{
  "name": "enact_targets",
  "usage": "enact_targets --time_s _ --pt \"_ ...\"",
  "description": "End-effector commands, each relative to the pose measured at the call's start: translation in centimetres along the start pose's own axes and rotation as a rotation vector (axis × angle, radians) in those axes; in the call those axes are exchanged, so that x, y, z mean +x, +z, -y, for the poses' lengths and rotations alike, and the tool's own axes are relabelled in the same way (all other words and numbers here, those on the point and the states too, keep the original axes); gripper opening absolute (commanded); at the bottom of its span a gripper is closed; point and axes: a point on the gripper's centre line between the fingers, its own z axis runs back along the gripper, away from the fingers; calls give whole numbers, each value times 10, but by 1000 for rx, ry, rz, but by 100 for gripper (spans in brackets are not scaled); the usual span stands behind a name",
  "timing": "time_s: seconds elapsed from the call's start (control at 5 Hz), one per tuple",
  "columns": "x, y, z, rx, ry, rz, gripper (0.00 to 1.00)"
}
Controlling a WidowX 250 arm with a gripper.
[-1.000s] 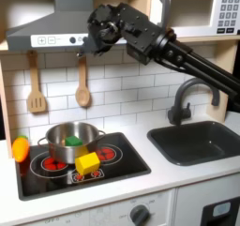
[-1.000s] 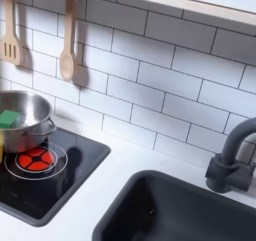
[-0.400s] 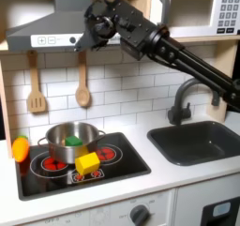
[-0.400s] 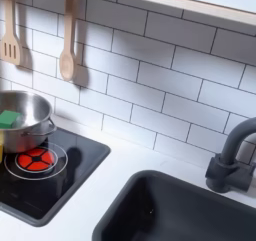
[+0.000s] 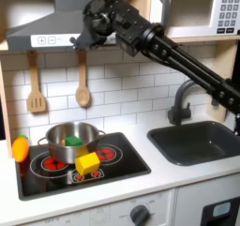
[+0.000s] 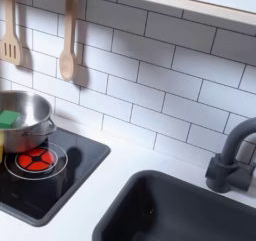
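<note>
Though high — pincer (image 5: 87,35) above pot (image 5: 71,140)

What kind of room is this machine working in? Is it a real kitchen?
It looks like a toy play kitchen rather than a real one. A black stovetop with printed red burners carries a small silver pot, a dark sink with a curved black faucet sits beside it, and wooden utensils hang on white tile.

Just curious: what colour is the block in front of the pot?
Yellow block, clearest in the first exterior view.

Black jointed arm, boxy servo housings; dark pincer (image 5: 87,33), thin black cabling
</note>
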Motion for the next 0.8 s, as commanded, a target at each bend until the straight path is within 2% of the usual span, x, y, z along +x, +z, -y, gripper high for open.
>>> enact_targets --time_s 0.0,0.2,0.6 --pt "10 -5 -6 19 5 -1 0" --pt "15 2 -3 11 11 22 0" --pt "18 -4 -4 17 1 7 0"
